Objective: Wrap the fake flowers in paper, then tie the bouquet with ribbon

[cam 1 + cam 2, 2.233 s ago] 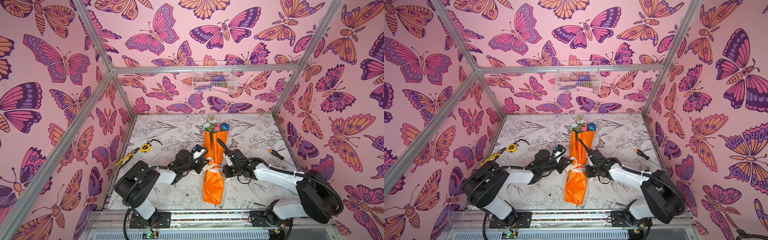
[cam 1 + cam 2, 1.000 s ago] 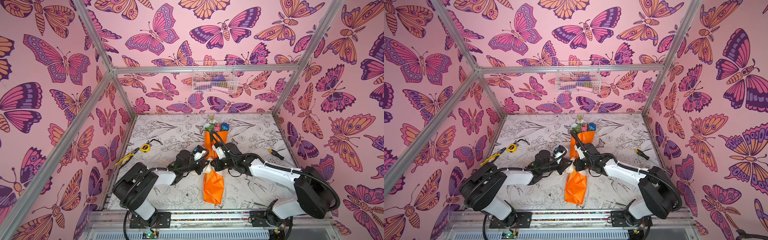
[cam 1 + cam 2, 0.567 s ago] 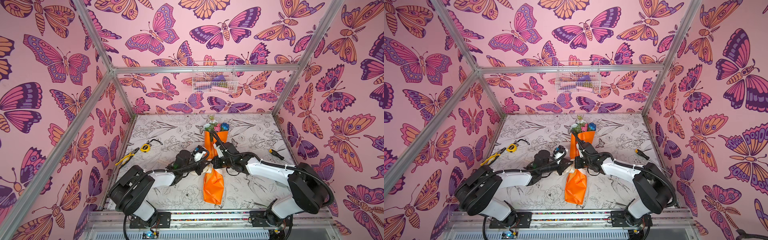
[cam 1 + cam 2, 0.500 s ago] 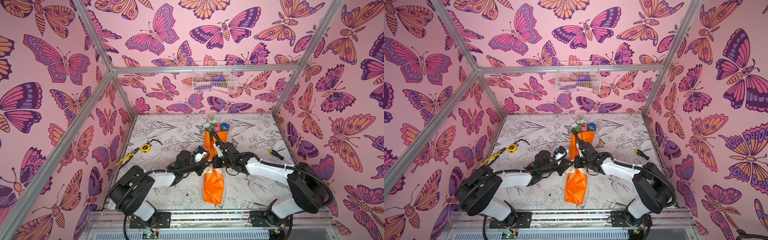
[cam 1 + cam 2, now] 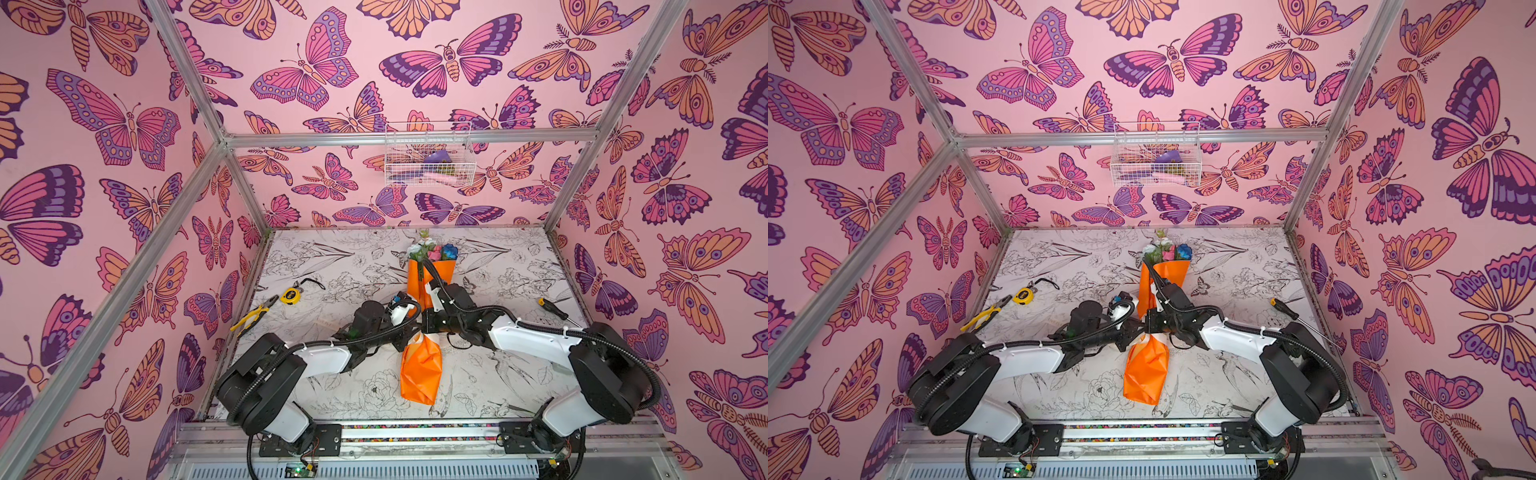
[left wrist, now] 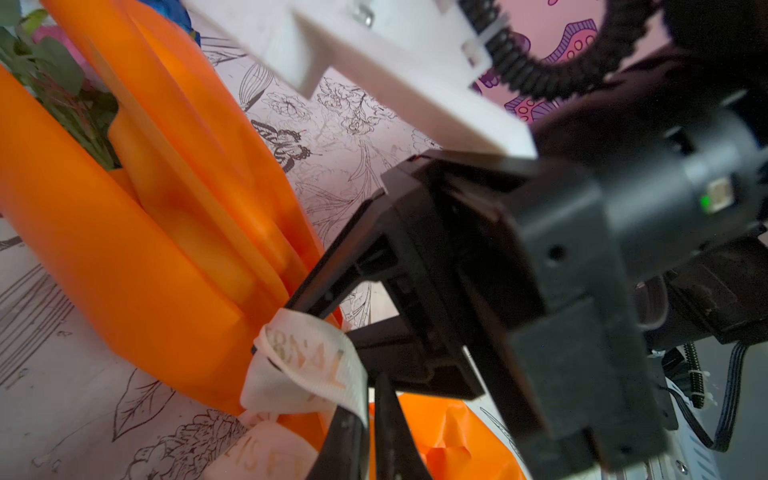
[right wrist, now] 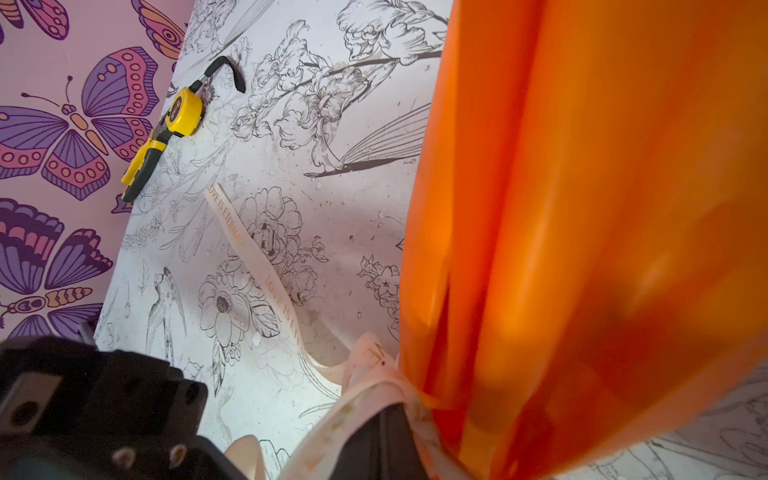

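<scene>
The bouquet of fake flowers (image 5: pixel 417 370) is shown lying mid-way across the table (image 5: pixel 332 266), a cream ribbon (image 6: pixel 307 365) gathered at its waist but not visibly knotted; the ribbon is pinched by the clenched right gripper (image 6: pixel 320 322), while the left gripper is nearly shut, though whether it is moving cannot be told.

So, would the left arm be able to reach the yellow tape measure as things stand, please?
Probably yes: the tape measure lies on that arm's side, with only bare table and a loose ribbon tail between. The left pincer, though, sits against the ribbon at the waist of the bouquet and must leave it first.
</scene>
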Controlling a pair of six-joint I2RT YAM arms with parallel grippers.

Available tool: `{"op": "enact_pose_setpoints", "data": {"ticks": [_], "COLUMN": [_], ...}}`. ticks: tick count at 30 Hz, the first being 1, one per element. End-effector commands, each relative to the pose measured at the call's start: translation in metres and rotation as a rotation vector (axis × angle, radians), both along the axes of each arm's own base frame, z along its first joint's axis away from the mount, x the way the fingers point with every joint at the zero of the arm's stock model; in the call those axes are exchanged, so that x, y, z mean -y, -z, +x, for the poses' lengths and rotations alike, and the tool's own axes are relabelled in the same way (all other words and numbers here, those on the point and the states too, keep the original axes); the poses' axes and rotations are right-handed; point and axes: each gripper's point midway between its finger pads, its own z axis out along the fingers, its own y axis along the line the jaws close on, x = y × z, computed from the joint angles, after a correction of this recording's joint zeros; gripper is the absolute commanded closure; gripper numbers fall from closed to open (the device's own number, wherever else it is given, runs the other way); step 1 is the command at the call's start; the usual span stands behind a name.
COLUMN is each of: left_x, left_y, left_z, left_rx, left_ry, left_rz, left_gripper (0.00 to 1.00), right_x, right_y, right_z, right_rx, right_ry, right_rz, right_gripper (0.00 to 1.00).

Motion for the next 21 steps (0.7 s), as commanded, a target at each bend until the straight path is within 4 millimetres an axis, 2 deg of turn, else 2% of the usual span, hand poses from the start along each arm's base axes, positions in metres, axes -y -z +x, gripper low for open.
{"op": "enact_pose_setpoints", "data": {"ticks": [1,4,14,21], "left_x": [0.001,0.006,0.009,0.009], "left_y": [-0.018,-0.018,0.007,0.031], "left_z": [0.004,0.001,-0.011,-0.017], "left_rx": [0.033,0.019,-0.104,-0.18], "left_ry": [-0.024,0.008,0.035,0.044], "left_rz": [-0.027,-0.027,-0.017,0.012], "left_gripper": [0.86,0.83,0.93,0.95], "right_x": [-0.005,-0.005,-0.001,0.001], "right_y": [0.0,-0.002,-0.002,0.004], "right_z": [0.0,-0.001,0.005,0.005], "right_rx": [0.01,0.012,0.054,0.048], "right_ry": [0.0,0.0,0.055,0.06], "right_rz": [0.016,0.031,0.07,0.055], "right_gripper": [1.0,1.0,1.0,1.0]}}
